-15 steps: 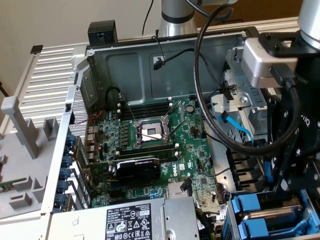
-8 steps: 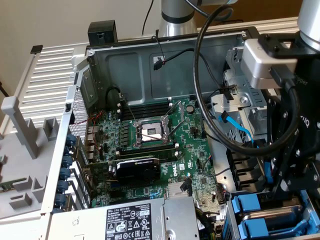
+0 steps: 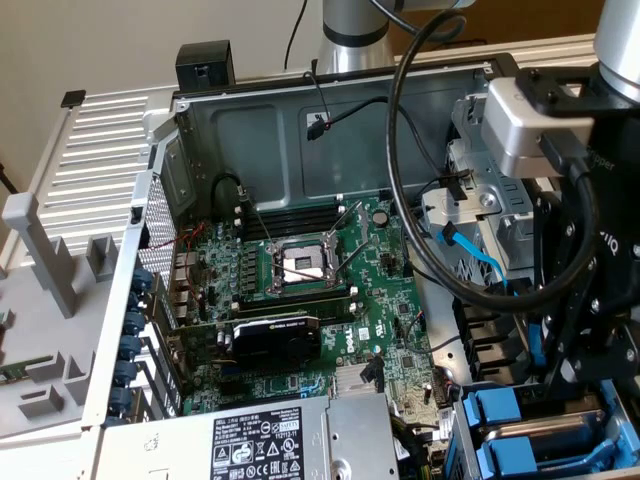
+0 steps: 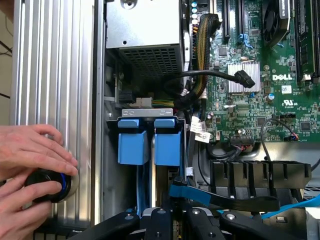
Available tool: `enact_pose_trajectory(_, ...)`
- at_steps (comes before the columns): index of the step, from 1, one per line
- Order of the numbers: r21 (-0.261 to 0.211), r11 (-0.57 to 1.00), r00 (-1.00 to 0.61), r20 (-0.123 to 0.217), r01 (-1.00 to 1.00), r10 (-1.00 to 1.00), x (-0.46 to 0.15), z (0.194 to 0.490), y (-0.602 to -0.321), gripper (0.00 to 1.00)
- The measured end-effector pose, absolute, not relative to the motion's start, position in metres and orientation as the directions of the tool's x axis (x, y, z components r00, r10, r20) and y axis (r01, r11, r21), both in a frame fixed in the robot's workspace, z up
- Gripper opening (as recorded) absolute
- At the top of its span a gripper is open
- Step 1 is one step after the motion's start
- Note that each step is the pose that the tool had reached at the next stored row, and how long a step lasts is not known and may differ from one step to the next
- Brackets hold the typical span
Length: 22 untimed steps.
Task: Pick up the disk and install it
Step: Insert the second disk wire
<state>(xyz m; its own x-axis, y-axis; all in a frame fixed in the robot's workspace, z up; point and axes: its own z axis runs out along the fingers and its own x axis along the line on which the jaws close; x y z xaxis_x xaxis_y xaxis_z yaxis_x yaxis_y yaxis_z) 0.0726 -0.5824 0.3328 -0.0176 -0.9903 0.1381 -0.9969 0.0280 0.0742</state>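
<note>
The gripper, its hold impossible to judge, hangs over two blue drive carriers inside the open computer case, motherboard alongside.

Motherboard lies in the case, 2 drive carriers beside it

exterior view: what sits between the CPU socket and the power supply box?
A black expansion card, on the green motherboard, lies between CPU socket and power supply box; seen in the exterior view.
</note>
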Motion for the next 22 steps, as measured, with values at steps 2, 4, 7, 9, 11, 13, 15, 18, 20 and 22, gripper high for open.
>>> enact_pose_trajectory(2, 0.075, 0.029, -0.018, 0.138, -0.997, -0.990, 0.0726, 0.3328, -0.5824, 0.17)
enact_pose_trajectory(4, 0.075, 0.031, -0.021, 0.138, -0.997, -0.990, 0.0725, 0.3328, -0.5824, 0.17)
enact_pose_trajectory(7, 0.075, 0.036, -0.025, 0.138, -0.997, -0.990, 0.0726, 0.3328, -0.5822, 0.17)
enact_pose_trajectory(9, 0.075, 0.039, -0.028, 0.138, -0.996, -0.990, 0.0726, 0.3328, -0.5822, 0.17)
enact_pose_trajectory(11, 0.075, 0.040, -0.030, 0.138, -0.996, -0.990, 0.0726, 0.3328, -0.5821, 0.17)
enact_pose_trajectory(13, 0.077, 0.041, -0.030, 0.138, -0.996, -0.990, 0.0726, 0.3328, -0.5821, 0.17)
enact_pose_trajectory(15, 0.080, 0.043, -0.031, 0.138, -0.996, -0.990, 0.0726, 0.3329, -0.5821, 0.17)
enact_pose_trajectory(18, 0.086, 0.045, -0.033, 0.138, -0.995, -0.990, 0.0728, 0.3328, -0.5821, 0.17)
enact_pose_trajectory(20, 0.087, 0.045, -0.033, 0.138, -0.995, -0.990, 0.0735, 0.3328, -0.5821, 0.17)
enact_pose_trajectory(22, 0.087, 0.045, -0.033, 0.137, -0.995, -0.990, 0.0741, 0.3328, -0.5820, 0.17)
